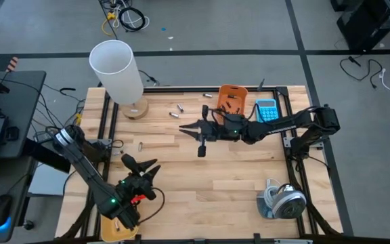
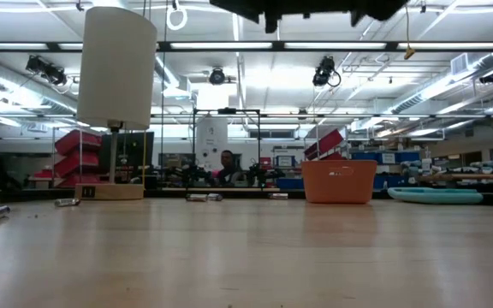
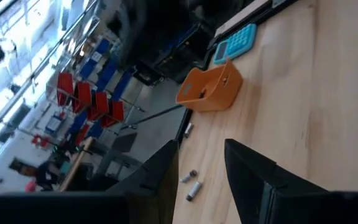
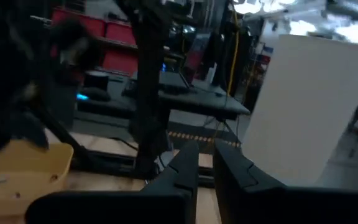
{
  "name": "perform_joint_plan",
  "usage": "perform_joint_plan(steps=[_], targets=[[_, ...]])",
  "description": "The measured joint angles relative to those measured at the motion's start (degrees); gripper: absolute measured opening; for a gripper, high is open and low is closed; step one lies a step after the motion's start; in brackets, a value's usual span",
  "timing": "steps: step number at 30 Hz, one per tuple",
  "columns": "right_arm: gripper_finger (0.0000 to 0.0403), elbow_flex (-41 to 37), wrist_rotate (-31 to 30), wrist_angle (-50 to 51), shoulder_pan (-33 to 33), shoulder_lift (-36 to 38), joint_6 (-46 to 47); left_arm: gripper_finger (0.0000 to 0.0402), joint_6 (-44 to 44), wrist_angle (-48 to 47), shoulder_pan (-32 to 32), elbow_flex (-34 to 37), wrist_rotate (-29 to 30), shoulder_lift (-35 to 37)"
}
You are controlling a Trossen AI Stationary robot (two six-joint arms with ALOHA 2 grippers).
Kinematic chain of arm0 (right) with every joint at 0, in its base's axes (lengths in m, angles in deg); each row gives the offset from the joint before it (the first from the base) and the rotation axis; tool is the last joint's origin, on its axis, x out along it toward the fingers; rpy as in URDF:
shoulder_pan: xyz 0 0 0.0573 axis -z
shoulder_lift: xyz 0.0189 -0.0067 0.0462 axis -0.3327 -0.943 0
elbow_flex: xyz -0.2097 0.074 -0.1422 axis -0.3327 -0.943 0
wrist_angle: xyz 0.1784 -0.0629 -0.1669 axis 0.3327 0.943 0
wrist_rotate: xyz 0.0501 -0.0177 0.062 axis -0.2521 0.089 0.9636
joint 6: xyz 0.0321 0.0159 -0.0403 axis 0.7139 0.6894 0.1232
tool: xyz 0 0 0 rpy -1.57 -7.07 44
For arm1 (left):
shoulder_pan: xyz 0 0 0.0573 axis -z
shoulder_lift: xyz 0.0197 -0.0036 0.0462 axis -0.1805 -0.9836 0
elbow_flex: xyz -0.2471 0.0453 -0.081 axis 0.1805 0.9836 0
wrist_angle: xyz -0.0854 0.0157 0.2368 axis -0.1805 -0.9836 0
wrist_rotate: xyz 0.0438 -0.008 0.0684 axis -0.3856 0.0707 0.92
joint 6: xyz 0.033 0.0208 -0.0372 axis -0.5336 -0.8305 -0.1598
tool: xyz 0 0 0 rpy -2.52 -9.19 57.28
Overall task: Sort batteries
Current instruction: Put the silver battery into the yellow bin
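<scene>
Hovering right end effector (image 1: pixel 187 127) nearly closed, empty; batteries (image 1: pixel 178 108) just beyond.

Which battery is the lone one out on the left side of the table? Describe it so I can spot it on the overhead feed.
Start at the tall white lamp on its round wooden base at the table's far left corner. Come toward the near edge from that base, onto bare wood: a single small light battery lies there. Unlike the batteries clustered right of the base, it lies alone.

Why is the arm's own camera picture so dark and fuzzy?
Right wrist view: dim and blurred, the end effector near black. Low view: bright ceiling lights glare above the orange bin. High view: evenly lit, sharp.
</scene>
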Motion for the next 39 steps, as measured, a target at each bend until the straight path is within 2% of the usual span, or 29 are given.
perform_joint_plan(steps=[6,11,16,20,22,27,32,39], targets=[[0.0034,13.7,-0.7,21.6,4.6,-1.5,3.2,0.0131,15.0,0.3,-0.2,12.0,1.6,2.9],[0.0036,22.6,1.7,28.4,9.2,-6.0,1.9,0.0131,25.6,0.4,2.4,19.4,6.4,6.0],[0.0034,31.8,1.7,36.9,14.1,-14.3,3.9,0.0131,29.1,0.5,4.1,22.3,7.8,7.0],[0.0035,40.7,4.6,46.2,16.9,-22.1,5.9,0.0131,29.1,0.0,4.5,22.4,8.1,7.4],[0.0036,44.1,5.3,47.1,17.7,-24.9,6.0,0.0131,28.6,0.0,4.7,22.4,7.9,7.6],[0.0034,49.1,5.3,46.0,18.4,-28.7,6.3,0.0131,26.7,-0.1,5.0,22.4,2.5,7.6],[0.0032,49.9,5.3,44.2,18.4,-29.6,0.9,0.0131,26.2,-0.1,5.0,22.6,-2.7,7.6],[0.0036,50.0,5.3,45.5,18.5,-29.5,-0.1,0.0131,27.6,-0.1,5.0,25.4,-7.8,7.6]])
